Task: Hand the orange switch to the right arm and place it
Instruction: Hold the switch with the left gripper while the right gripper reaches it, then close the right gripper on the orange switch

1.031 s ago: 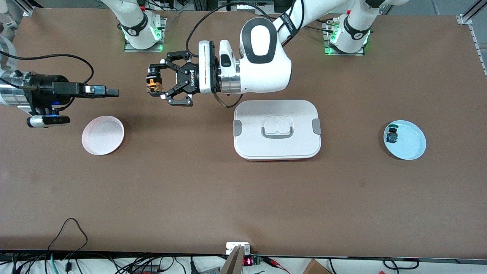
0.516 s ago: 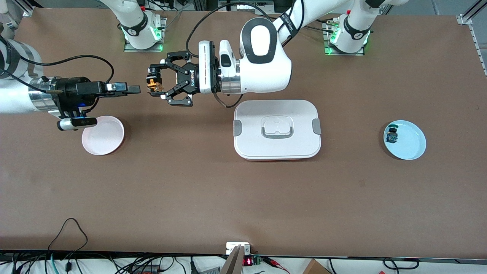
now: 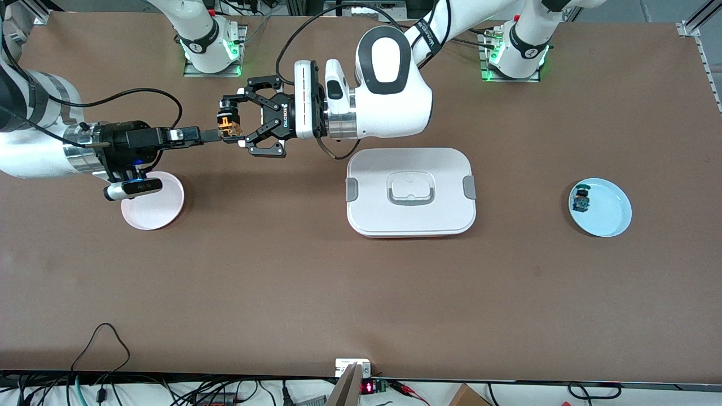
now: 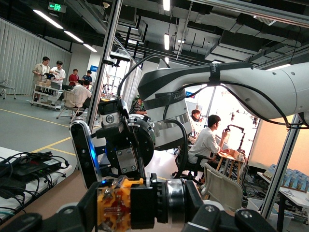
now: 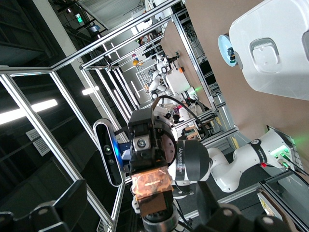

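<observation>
Handover pose over bare brown tabletop (image 3: 316,293), toward the right arm's end. Left gripper (image 3: 230,125), wide black linked-finger type on a white flange, turned sideways, fingers clamped on the tiny orange switch with black cap and orange-tan body (image 3: 228,126); switch was up in the air, not resting on anything. In the left wrist view the same switch (image 4: 116,209) sat pinched between the black finger pads, with the right arm's black end piece facing it.

Right gripper (image 3: 216,134), slim straight black fingers on a black cylindrical end piece with silver-banded wrist, was horizontal, tips right at the switch. Fingers spread apart, not gripping; contact with the switch could not be told. Right wrist view showed the switch (image 5: 152,186) straight ahead, held by the other gripper.

Round pale pink plate (image 3: 161,207) lay on the table under the right wrist, nothing on it. White rectangular lidded container with grey latches (image 3: 411,192) sat mid-table. Round light blue plate (image 3: 608,211) toward the left arm's end carried a small black part with blue-green body (image 3: 580,201).
</observation>
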Available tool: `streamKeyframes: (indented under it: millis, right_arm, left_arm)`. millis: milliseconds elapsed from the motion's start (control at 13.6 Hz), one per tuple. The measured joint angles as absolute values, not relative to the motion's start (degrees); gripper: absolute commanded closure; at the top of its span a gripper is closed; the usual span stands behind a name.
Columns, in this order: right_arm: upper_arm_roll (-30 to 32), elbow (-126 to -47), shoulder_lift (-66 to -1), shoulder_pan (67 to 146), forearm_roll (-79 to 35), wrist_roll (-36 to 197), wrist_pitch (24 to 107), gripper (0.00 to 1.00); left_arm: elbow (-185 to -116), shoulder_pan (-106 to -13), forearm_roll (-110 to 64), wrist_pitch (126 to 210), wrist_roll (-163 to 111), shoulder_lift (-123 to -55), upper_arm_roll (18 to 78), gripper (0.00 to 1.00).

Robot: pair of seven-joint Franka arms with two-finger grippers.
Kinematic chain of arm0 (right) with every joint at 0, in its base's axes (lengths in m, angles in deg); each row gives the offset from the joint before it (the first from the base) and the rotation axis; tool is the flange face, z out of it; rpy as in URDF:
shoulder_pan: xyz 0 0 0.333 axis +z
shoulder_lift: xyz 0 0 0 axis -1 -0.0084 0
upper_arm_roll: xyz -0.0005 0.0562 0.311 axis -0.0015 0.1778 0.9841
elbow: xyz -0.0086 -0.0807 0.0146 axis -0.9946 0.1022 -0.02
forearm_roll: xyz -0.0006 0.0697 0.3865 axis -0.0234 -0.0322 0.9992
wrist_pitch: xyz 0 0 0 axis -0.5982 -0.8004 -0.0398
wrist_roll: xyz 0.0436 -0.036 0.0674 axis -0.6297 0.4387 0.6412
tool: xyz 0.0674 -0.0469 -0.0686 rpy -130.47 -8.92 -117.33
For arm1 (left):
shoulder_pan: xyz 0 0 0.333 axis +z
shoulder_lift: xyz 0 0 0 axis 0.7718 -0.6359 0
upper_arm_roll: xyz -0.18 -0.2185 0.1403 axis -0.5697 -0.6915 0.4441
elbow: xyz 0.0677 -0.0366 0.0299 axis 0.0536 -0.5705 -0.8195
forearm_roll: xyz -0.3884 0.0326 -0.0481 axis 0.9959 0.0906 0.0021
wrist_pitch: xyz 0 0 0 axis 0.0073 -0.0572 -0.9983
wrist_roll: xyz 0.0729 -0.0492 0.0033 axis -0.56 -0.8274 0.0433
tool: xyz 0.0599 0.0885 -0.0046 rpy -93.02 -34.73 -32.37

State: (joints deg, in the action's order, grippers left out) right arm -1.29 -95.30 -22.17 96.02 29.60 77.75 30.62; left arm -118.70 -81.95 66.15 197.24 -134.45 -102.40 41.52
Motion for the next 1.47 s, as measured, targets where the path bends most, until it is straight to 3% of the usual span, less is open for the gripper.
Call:
streamKeyframes:
  millis: [884,1031,1252,1399,1473]
  right_arm:
    - [-1.28,-95.27,-22.44,98.15,29.65,77.83,29.28,0.04]
    - [-1.28,-95.27,-22.44,98.35,29.66,77.84,29.28,0.16]
    - [-1.28,-95.27,-22.44,98.57,29.66,78.05,29.28,0.48]
    - [-1.30,-95.27,-22.43,98.58,29.66,78.86,29.09,0.79]
    - [-1.38,-95.25,-22.42,98.54,29.80,79.18,28.90,0.85]
  left_arm:
    - [-118.60,-81.95,66.15,197.24,-134.45,-102.38,41.66,1.00]
    - [-118.60,-81.95,66.15,197.24,-134.45,-102.38,41.66,1.00]
    - [-118.60,-81.95,66.15,197.25,-134.45,-102.38,41.67,1.00]
    - [-118.60,-81.95,66.15,197.29,-134.45,-102.38,41.67,1.00]
    - [-118.59,-81.93,66.15,197.31,-134.35,-102.37,41.66,1.00]
